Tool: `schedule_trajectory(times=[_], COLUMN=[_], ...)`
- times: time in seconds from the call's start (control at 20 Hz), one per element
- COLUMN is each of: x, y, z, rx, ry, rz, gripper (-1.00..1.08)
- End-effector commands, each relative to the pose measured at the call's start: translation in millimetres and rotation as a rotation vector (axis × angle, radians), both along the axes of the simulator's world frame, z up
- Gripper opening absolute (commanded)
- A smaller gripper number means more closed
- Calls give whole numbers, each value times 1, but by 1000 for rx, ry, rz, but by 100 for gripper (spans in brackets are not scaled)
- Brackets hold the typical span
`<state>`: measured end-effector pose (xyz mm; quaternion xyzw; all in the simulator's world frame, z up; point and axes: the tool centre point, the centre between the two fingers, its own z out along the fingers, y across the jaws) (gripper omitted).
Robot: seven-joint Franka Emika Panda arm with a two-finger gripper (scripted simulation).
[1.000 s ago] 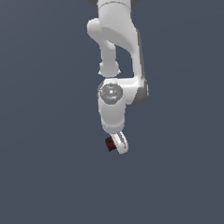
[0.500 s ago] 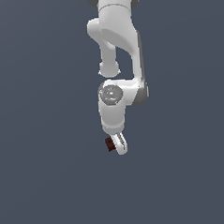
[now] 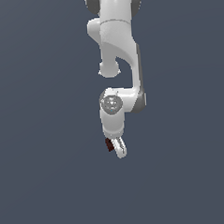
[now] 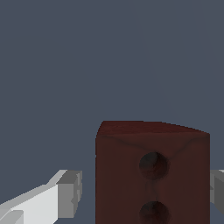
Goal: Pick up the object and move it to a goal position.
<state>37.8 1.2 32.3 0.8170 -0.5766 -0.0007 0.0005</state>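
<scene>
i see my white arm (image 3: 116, 62) hanging down from the top in the exterior view, with plain dark grey all around it. at its low end is the gripper (image 3: 117, 147). on the exterior view's left side of the gripper i can see a bit of the block (image 3: 108, 144), small and dark red-brown, tucked right against the white finger (image 3: 120, 148). the block is down at the gripper, lying on the dark grey ground.

in the wrist view i start with one grey and white finger (image 4: 52, 196), which sits a little apart from the block's side. next comes the block (image 4: 151, 168), big and close to the camera, dark red-brown, with two dark round holes showing on the face turned to me, one above the other. after the block i see just a small grey piece of the other finger (image 4: 217, 188) at the picture's edge, right beside the block.

the block sits between the two fingers, but the gripper looks open around it, not holding it yet.
</scene>
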Motion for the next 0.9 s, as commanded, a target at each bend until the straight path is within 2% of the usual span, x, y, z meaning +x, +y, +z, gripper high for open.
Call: schedule_trajectory(times=[0.0, 0.1, 0.15, 0.85], x=[1, 2, 2, 3], y=[0, 0, 0, 0], z=[-5, -5, -5, 0], rx=[0, 0, 0, 0], ry=[-2, -2, -2, -2], rz=[0, 0, 0, 0], gripper=[100, 100, -100, -100])
